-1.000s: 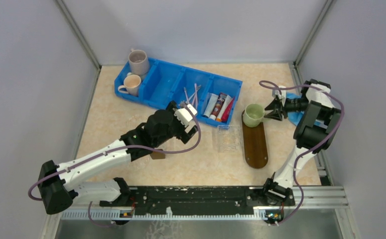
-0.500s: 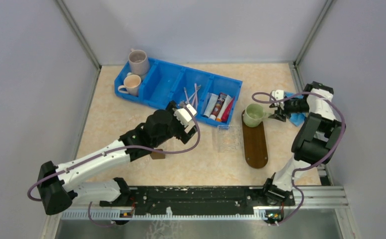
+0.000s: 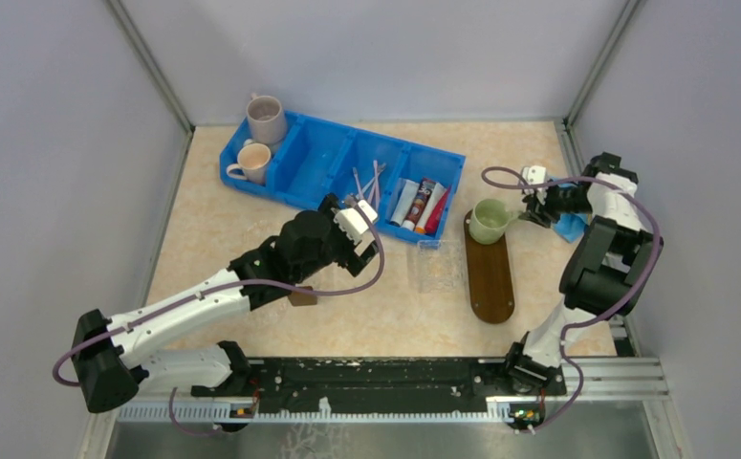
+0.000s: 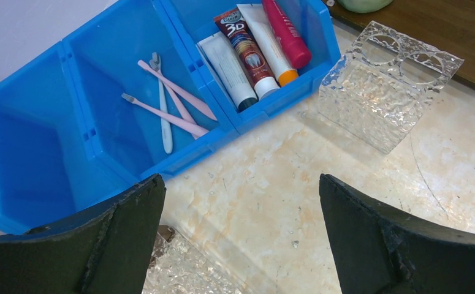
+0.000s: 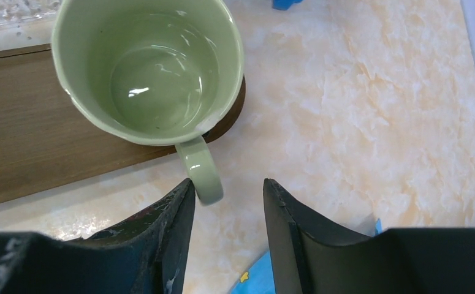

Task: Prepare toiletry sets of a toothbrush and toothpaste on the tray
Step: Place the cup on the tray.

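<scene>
Long dark brown oval wooden tray (image 3: 490, 277) lies on the beige marble-look tabletop (image 3: 251, 239), R of centre. A pale green ceramic mug (image 3: 487, 220) stands upright on the tray's far end, handle sticking out past the tray edge.

Thin pink & white toothbrushes (image 4: 173, 104) lie loose in one compartment of the blue plastic compartment bin (image 3: 328, 158). Small toothpaste tubes (image 4: 253, 49) (white, dark, red) lie side by side in the next compartment, at the bin end nearest the tray.

A clear textured plastic holder (image 3: 438, 266) sits betw. bin & tray, just beside the tray. A grey mug (image 3: 267, 119) & a cream mug (image 3: 251, 161) stand in the bin's opposite end compartment.

Left gripper (image 4: 241, 202) hovers over the tabletop near the toothbrush compartment, jaws spread wide, nothing in them.

Right gripper (image 5: 228, 196) is at the green mug's handle. Jaws are part-open w/ the handle tip in the gap, close to one finger (image 5: 173, 220), not clamped. A blue cloth (image 3: 571, 226) lies just behind this gripper.
</scene>
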You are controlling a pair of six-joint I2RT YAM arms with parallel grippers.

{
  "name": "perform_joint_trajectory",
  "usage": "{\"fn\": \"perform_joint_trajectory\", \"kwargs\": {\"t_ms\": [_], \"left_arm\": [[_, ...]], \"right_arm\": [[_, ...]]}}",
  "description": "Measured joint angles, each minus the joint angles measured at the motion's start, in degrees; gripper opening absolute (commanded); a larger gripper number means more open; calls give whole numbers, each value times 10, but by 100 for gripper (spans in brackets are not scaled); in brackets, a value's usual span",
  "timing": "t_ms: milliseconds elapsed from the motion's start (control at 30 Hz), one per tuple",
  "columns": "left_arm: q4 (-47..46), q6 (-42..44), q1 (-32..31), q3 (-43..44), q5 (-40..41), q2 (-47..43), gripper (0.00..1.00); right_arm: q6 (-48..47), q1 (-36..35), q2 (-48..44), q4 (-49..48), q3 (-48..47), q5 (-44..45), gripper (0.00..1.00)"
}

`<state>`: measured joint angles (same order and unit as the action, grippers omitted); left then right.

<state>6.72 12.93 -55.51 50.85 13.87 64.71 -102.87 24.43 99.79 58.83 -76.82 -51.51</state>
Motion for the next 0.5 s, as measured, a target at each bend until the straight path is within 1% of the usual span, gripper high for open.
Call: {"fn": "perform_joint_trajectory", "kwargs": {"t_ms": [100,267,400,500], "left_arm": [[0,0,0,0,0,0,99],[1,0,0,0,0,-5,99],[1,0,0,0,0,-20,99],[-4,0,1,-5,0,-40,99]], "right_arm": [[30,0,-4,-27,11,5,45],[86,0,-27,-39,12,14,44],[138,0,-93,-36,12,15,44],[206,0,-166,-41,29,8,44]]}}
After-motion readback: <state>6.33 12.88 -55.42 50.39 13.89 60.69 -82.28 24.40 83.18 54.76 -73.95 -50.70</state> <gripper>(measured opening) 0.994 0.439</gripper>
